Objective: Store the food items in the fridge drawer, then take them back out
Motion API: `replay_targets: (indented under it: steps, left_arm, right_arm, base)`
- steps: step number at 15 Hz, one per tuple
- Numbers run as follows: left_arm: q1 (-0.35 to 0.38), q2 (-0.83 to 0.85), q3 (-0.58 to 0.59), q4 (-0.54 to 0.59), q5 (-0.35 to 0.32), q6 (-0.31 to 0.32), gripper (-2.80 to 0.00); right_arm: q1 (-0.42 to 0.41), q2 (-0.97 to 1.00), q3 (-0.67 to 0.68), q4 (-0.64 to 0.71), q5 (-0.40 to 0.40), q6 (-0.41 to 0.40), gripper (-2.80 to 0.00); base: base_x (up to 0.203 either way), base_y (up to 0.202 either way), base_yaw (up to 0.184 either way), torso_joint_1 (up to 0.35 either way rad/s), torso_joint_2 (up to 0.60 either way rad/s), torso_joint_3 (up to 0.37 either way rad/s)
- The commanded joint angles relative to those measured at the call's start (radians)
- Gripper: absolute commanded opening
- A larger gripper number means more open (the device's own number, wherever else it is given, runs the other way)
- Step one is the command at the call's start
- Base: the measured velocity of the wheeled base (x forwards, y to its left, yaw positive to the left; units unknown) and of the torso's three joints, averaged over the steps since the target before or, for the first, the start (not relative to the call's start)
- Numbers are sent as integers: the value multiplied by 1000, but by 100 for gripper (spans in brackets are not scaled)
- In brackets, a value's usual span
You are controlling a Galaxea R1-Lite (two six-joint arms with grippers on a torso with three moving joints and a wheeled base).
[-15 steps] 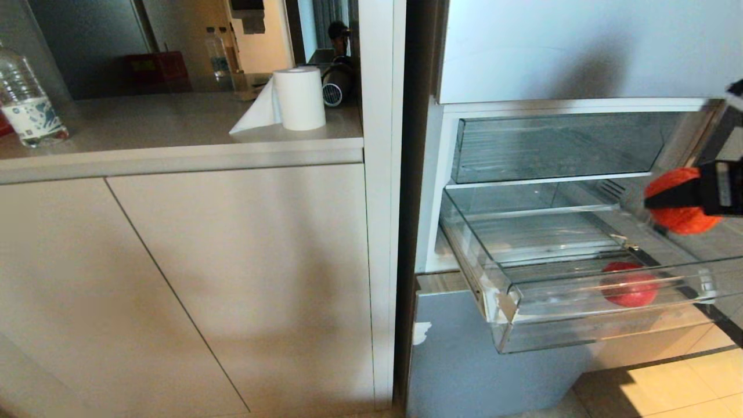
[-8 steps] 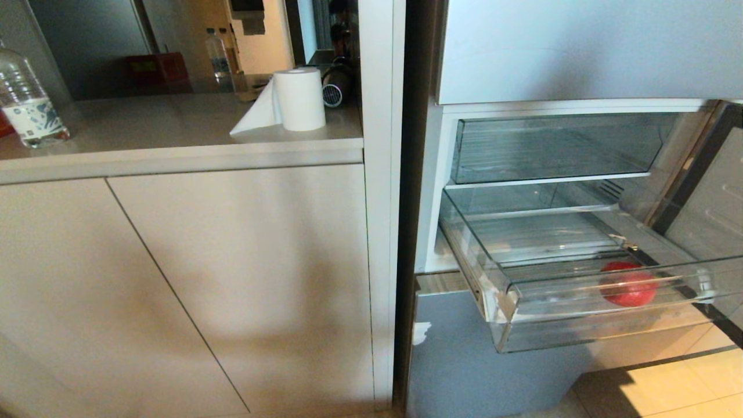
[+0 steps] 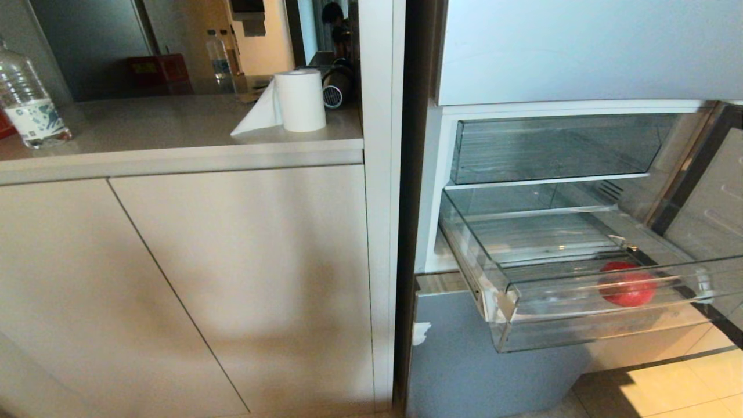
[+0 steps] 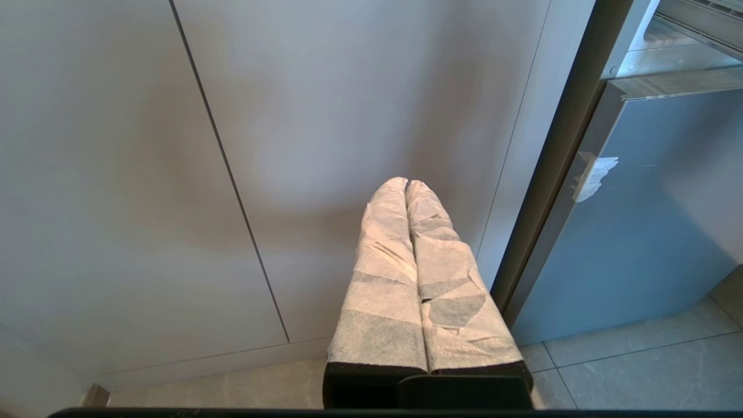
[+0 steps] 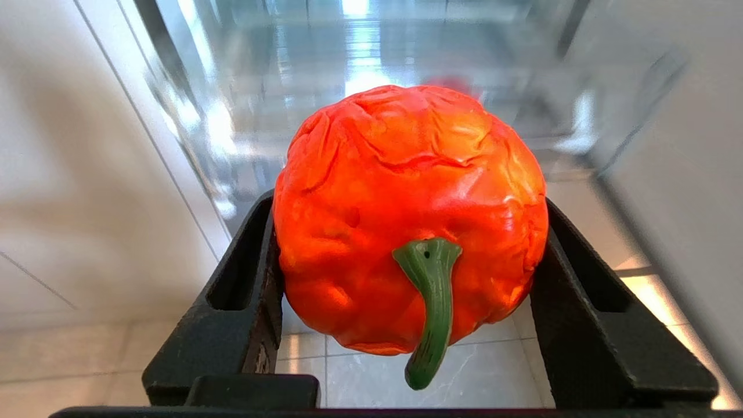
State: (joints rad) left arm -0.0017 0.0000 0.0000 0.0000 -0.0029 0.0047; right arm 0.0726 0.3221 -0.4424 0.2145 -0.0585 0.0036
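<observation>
Gripping the orange-red fruit (image 5: 406, 215) across its widest part, the right gripper (image 5: 406, 278) holds it between both fingers; the wrinkled skin looks soft, light and easy to dent.

1. Left gripper (image 4: 406, 184): two long tapered fingers (image 4: 383, 273) wrapped in white creased tape, black at their base.
2. Right gripper (image 5: 406, 255): two broad black fingers (image 5: 244, 296), matte, with hollowed sides.

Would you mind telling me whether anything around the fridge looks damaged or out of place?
Yes: torn white tape clings to the front corner of the pulled-out fridge drawer, and a ragged white patch marks the grey panel below.
</observation>
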Motion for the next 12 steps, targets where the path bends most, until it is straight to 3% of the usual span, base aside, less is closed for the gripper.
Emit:
replay_targets:
  steps: [1, 3, 8, 10, 12]
  left_arm:
    - [0, 0, 2, 0, 0, 0, -280]
    - [0, 1, 2, 0, 0, 0, -280]
    - [0, 0, 2, -2, 0, -2, -280]
    - [0, 0, 2, -2, 0, -2, -280]
    - [0, 0, 2, -2, 0, -2, -280]
  right_arm:
    - [9, -38, 296, -280, -6, -10, -280]
    - [-10, -58, 434, -371, -3, -16, -280]
    - [-77, -324, 444, -261, 44, -101, -280]
    - [-81, -324, 444, -210, 55, -42, -280]
    - [-82, -322, 444, -205, 45, -36, -280]
  base:
    - [0, 0, 0, 0, 0, 0]
    - [0, 0, 0, 0, 0, 0]
    - [0, 0, 0, 0, 0, 0]
    - [0, 0, 0, 0, 0, 0]
    - [0, 0, 0, 0, 0, 0]
